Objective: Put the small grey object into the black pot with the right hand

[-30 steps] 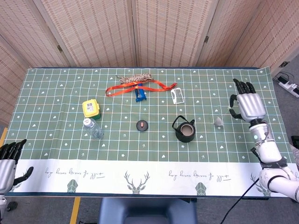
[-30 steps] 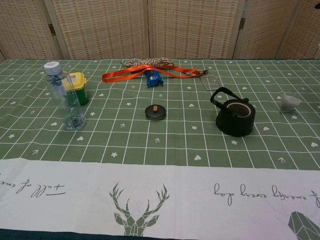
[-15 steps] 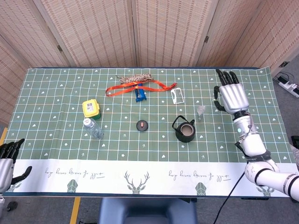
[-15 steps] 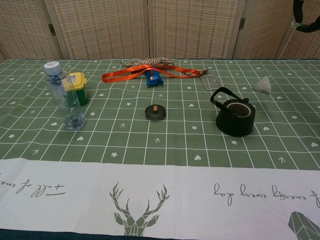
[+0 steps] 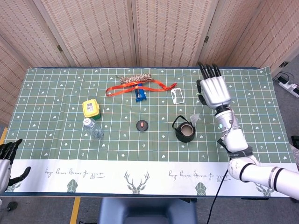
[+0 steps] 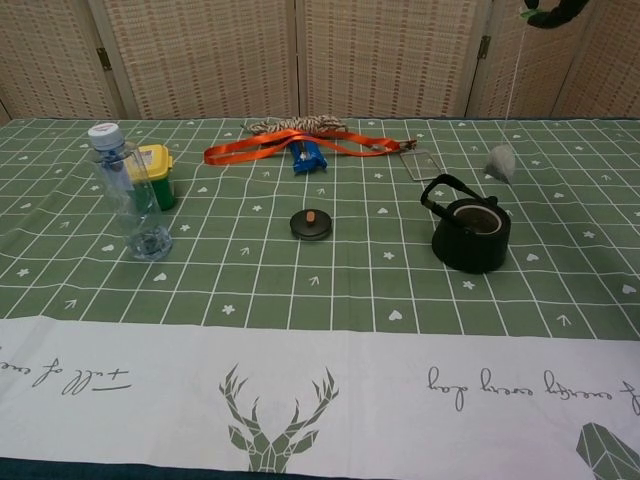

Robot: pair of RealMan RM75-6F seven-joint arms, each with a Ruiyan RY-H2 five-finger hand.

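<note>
The small grey object hangs in the air on a thin string, just right of and above the black pot. My right hand is raised above the table behind the pot, fingers pointing level toward the back, and holds the string's top. In the chest view the grey object dangles behind and to the right of the open pot, and only a bit of the right hand shows at the top edge. My left hand lies low at the near left table edge, fingers apart, holding nothing.
The pot's lid lies left of the pot. A water bottle and a yellow-green box stand at the left. An orange strap, a rope bundle, a blue item and a clear case lie at the back.
My right hand has swung left and further back from the right edge, lifting the grey object off the cloth and carrying it on its string to beside the pot.
</note>
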